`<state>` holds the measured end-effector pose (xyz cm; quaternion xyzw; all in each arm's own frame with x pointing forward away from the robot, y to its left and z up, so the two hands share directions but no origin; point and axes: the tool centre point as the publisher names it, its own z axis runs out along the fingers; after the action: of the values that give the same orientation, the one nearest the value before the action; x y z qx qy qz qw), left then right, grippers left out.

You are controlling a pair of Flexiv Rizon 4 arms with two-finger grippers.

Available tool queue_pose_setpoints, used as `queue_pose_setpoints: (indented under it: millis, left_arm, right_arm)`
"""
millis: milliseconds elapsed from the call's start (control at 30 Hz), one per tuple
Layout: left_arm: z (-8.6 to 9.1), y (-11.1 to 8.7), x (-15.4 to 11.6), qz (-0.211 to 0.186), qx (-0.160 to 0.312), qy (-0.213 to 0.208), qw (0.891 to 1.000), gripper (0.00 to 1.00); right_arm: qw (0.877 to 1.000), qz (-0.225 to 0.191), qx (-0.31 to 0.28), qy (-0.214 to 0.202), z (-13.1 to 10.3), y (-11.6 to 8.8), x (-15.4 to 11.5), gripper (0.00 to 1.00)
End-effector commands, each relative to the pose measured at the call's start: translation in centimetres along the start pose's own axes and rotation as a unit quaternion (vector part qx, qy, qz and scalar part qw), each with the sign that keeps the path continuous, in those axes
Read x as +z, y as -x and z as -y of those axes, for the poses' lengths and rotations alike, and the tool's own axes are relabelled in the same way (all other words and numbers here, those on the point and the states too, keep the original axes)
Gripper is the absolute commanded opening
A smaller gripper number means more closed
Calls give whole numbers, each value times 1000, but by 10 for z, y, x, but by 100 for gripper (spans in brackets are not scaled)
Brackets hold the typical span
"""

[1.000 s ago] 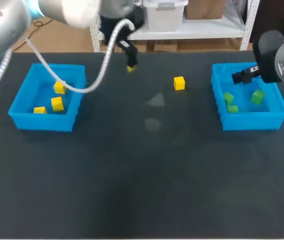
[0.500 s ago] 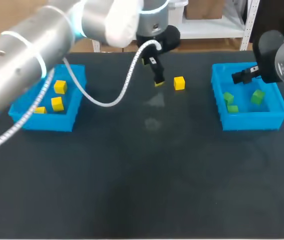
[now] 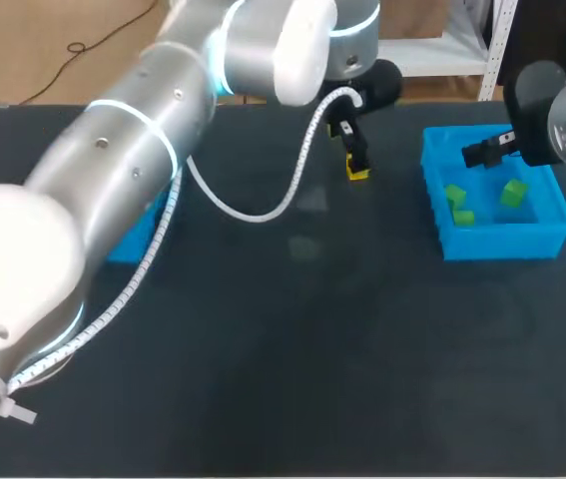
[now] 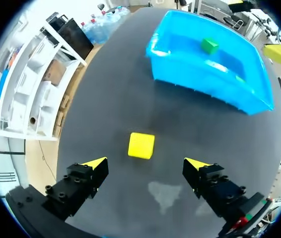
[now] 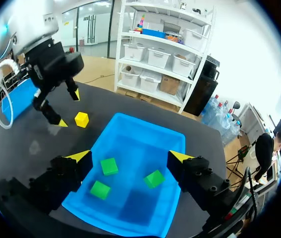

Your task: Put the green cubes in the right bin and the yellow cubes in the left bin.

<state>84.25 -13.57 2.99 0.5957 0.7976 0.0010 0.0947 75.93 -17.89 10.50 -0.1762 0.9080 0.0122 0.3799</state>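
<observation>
1. Hanging with fingers spread, the left hand [image 4: 145, 163] is framing the yellow cube [image 4: 141, 145] lying on the tabletop [image 4: 180, 124] near the right bin [image 4: 199, 74].
2. Probably light, rigid, smooth: its opposite flat faces are offering the grip.

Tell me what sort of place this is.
Probably a robot lab's sorting bench: a dark table, a blue bin holding green cubes, and my left gripper open at a yellow cube.

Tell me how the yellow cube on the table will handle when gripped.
The yellow cube has flat faces, so it probably won't roll. It looks small beside the open left gripper, so it is likely light. Its smooth-looking sides might slip if pinched off-centre.
</observation>
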Motion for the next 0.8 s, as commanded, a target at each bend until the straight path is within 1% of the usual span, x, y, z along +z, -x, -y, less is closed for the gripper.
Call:
queue_pose_setpoints:
  millis: [33,233,600,800]
  left_arm:
    - [-8,23,9,-61,6,-23,998,100]
    - [-3,30,21,-68,10,-31,997,100]
    - [-9,39,37,-79,2,-34,996,100]
    - [-8,38,45,-102,10,-20,994,100]
  right_arm:
    - [1000,4,0,-1,0,-1,1,100]
    - [1000,4,0,-1,0,-1,1,100]
    - [1000,4,0,-1,0,-1,1,100]
    - [1000,4,0,-1,0,-1,1,100]
